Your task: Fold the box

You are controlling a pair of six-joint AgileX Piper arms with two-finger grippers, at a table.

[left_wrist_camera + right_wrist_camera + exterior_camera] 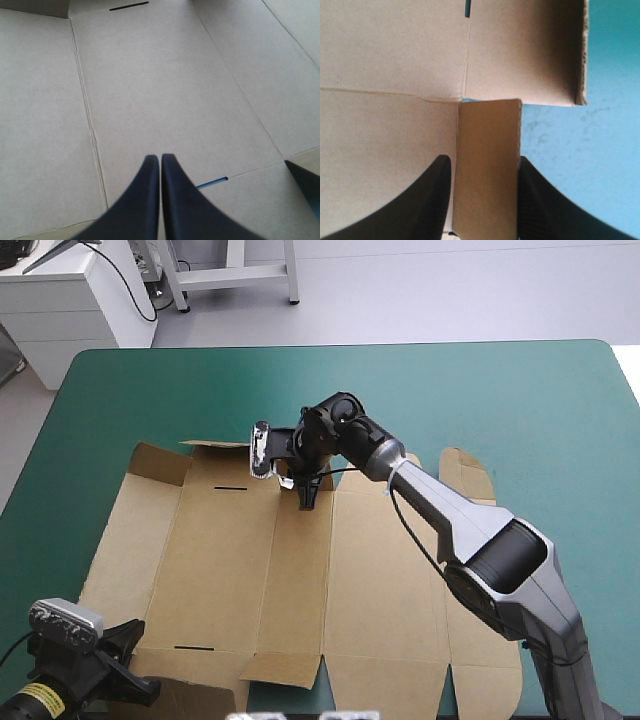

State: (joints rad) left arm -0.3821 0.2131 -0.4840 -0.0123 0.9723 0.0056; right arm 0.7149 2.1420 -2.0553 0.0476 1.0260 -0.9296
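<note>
**Right arm is sitting nearer the far-edge flap**

The brown box is lying flat on the teal-green table, its long axis running left to right. The right gripper is standing spread astride a small flap at the far edge. The left gripper, fingers pressed together, is hovering over the near-left panel.

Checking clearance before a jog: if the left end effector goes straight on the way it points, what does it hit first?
Most likely the box: the left end effector, shut, points onto its flat panel, just ahead of the tips. How far above the board it sits is unclear.
</note>
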